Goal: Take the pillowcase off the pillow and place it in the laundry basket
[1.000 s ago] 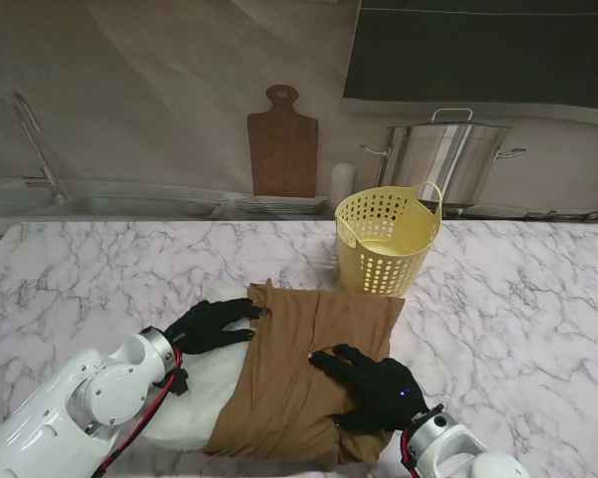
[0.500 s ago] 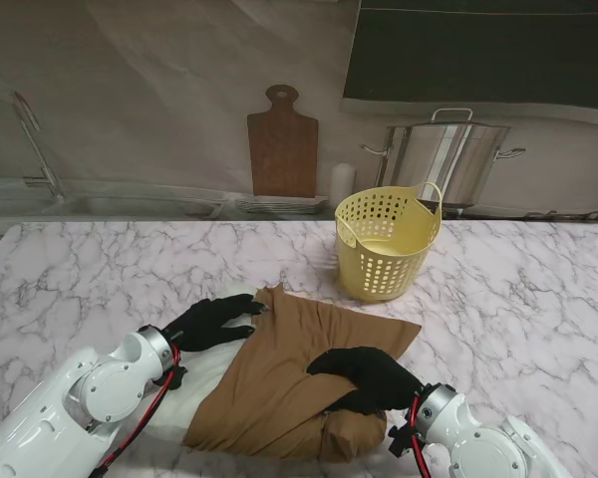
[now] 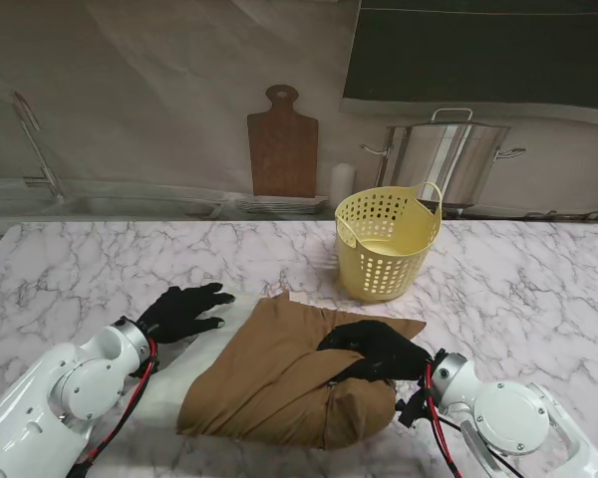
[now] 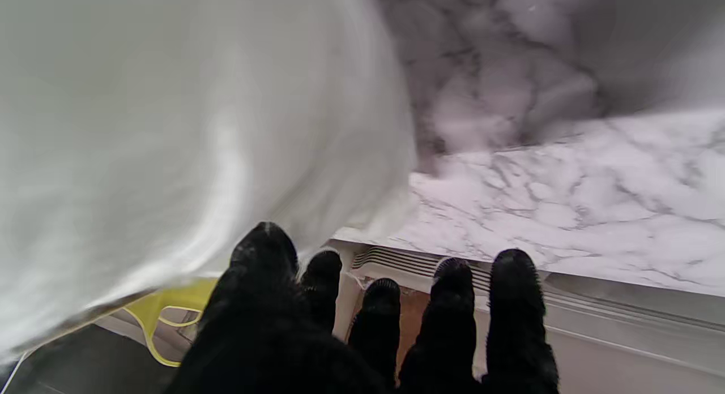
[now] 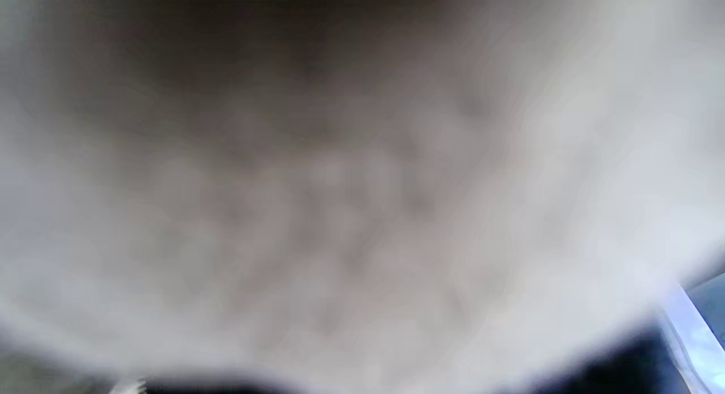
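The brown pillowcase [image 3: 269, 383] lies bunched on the marble table, still covering most of the white pillow [image 3: 169, 383], whose bare end shows on the left. My right hand [image 3: 374, 351] is shut on a fold of the pillowcase at its right side. My left hand [image 3: 179, 311] is open, fingers spread, moving at the pillow's far left corner. The left wrist view shows the white pillow [image 4: 170, 128] beside my black fingers [image 4: 379, 309]. The yellow laundry basket [image 3: 387, 241] stands farther from me, right of centre. The right wrist view is a blur of cloth.
A wooden cutting board [image 3: 282, 147] leans on the back wall and a steel stockpot [image 3: 447, 159] stands behind the basket. A white cylinder [image 3: 341, 184] sits by the board. The marble table [image 3: 538, 299] stretches right of the pillow.
My right hand closed on the pillowcase and lifted it, bunching the cloth. My left hand slid left off the brown fabric onto the pillow's corner.
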Tool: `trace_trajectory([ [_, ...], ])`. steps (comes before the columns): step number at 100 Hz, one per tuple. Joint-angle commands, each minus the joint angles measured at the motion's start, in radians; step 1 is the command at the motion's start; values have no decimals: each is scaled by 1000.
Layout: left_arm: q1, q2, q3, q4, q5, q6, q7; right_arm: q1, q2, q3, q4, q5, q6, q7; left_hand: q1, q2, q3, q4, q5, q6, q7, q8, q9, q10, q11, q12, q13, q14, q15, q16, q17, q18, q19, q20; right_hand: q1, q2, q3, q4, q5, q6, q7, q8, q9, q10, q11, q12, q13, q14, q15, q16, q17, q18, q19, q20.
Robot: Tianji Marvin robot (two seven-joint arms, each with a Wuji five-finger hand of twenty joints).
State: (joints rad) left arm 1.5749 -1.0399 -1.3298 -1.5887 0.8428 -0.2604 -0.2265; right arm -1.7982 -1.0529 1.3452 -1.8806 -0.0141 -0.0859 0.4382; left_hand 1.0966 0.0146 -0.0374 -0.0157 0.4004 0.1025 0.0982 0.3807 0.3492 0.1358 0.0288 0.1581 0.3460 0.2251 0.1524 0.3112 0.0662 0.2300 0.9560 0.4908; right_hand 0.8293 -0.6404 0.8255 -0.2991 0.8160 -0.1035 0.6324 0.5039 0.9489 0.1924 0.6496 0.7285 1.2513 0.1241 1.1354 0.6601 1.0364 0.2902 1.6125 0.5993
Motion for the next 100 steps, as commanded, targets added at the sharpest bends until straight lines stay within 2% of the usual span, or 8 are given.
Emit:
trace_trajectory([
  [1, -4, 10, -5, 30, 5, -9, 7, 17, 3, 11, -14, -10, 2, -3, 114, 3, 15, -1, -53, -39, -48, -43, -62, -34, -18, -27, -6, -27, -15, -12, 7, 5, -458, 4, 194, 110, 311, 54, 82, -30, 108, 74, 99, -63, 131, 44, 71, -210, 76, 53, 25, -39, -16, -24],
  [19, -35, 36, -4, 49, 197, -10, -61, 36, 1, 25, -9, 12, 21, 4, 187, -71, 48, 20, -138, -52, -106, -107, -150, -20, -32, -58, -30, -45, -27, -30, 11, -22, -473, -10, 200, 112, 302, 54, 88, -28, 102, 86, 98, -60, 122, 46, 70, -206, 69, 50, 19, -36, -22, -25],
  [25, -47, 42, 3, 57, 197, -6, -114, 40, 0, 28, -6, 14, 23, 2, 114, -122, 58, 73, -171, -47, -106, -146, -187, -15, -28, -74, -56, -56, -31, -44, 1, -33, -490, -22, 199, 113, 300, 54, 88, -27, 100, 88, 98, -60, 119, 45, 70, -205, 67, 49, 17, -34, -24, -25],
  [33, -56, 51, 8, 56, 240, -4, -165, 45, -1, 32, -2, 15, 27, 1, 43, -165, 55, 83, -200, -39, -109, -161, -218, -7, -32, -81, -79, -71, -41, -54, -6, -45, -506, -27, 200, 114, 298, 54, 88, -27, 98, 91, 98, -60, 116, 45, 70, -203, 64, 47, 16, -33, -25, -25],
  [41, -59, 55, 7, 61, 277, -8, -173, 51, -1, 34, 2, 16, 32, 2, -136, -249, 16, 37, -239, -23, -116, -174, -249, 9, -42, -93, -106, -79, -53, -68, -15, -51, -525, -28, 201, 114, 296, 54, 88, -26, 95, 95, 98, -59, 115, 46, 70, -202, 61, 47, 14, -32, -27, -25],
  [56, -44, 43, -5, 97, 173, -51, -79, 58, -1, 34, 6, 17, 38, 8, -398, -355, 27, -1, -269, 1, -130, -249, -275, 53, -66, -144, -131, -52, -54, -77, -23, -46, -566, -25, 202, 115, 292, 54, 88, -23, 91, 100, 97, -58, 110, 45, 70, -200, 58, 46, 9, -28, -31, -24],
  [73, 1, 21, -40, 87, 56, -131, 30, 69, 0, 26, 11, 18, 40, 10, -442, -378, 15, -22, -266, 16, -152, -368, -275, 63, -68, -146, -160, 3, -60, -87, -16, -17, -626, -40, 203, 117, 288, 54, 89, -23, 89, 106, 96, -58, 107, 44, 70, -199, 56, 45, 8, -26, -33, -23],
  [100, 74, 3, -97, 30, -47, -270, 98, 80, -3, 24, 16, 22, 48, 4, -474, -403, 11, -32, -267, 23, -154, -400, -276, 75, -68, -146, -234, 51, -71, -135, 21, 6, -755, -129, 204, 119, 284, 55, 91, -18, 88, 118, 96, -58, 105, 44, 70, -196, 50, 44, 5, -25, -36, -20],
])
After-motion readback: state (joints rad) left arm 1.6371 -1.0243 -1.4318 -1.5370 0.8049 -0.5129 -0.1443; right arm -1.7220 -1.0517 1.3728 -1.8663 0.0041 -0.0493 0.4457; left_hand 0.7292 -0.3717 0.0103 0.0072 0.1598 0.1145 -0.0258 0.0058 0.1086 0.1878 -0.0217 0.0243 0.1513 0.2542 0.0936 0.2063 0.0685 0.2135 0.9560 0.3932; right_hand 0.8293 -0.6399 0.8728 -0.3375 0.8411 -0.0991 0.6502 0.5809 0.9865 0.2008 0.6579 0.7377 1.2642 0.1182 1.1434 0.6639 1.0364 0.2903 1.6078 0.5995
